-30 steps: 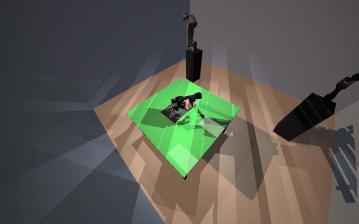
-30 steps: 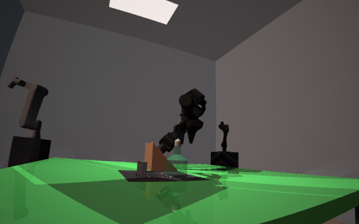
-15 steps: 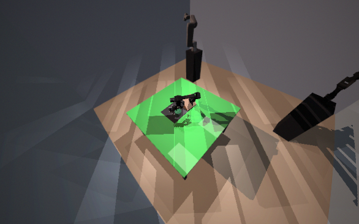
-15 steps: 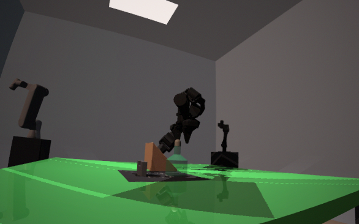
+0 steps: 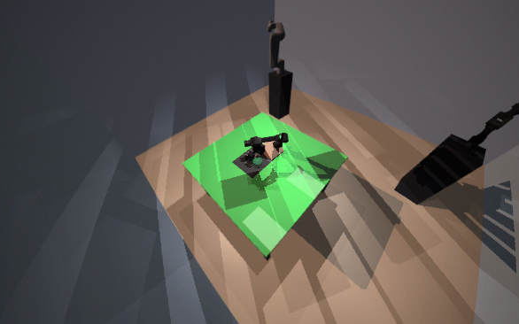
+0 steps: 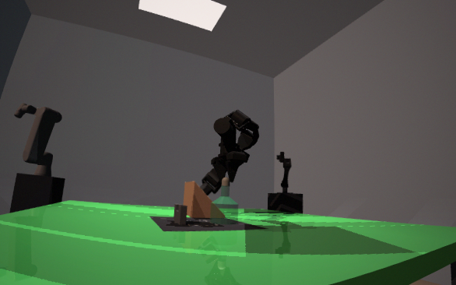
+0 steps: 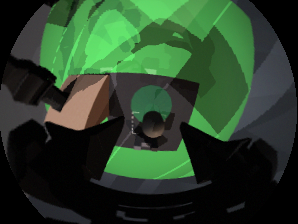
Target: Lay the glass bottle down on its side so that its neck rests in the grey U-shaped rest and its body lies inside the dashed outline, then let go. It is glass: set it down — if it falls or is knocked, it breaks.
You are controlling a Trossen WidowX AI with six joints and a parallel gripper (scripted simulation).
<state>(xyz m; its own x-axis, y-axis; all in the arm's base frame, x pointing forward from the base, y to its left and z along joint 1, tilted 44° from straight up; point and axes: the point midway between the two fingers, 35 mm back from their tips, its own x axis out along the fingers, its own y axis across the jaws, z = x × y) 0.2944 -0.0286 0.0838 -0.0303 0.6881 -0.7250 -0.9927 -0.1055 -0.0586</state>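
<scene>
The glass bottle stands upright beside the orange wedge. The tool hangs above, fingers apart, holding nothing. Reaching for the grasp seems the step in hand; next calls for a straight descent around the neck and gentle closing. The grey rest is at the mat's left, near side. The wedge partly hides the bottle's body; the dashed outline shows only in part, and finger clearance is hard to judge.
</scene>
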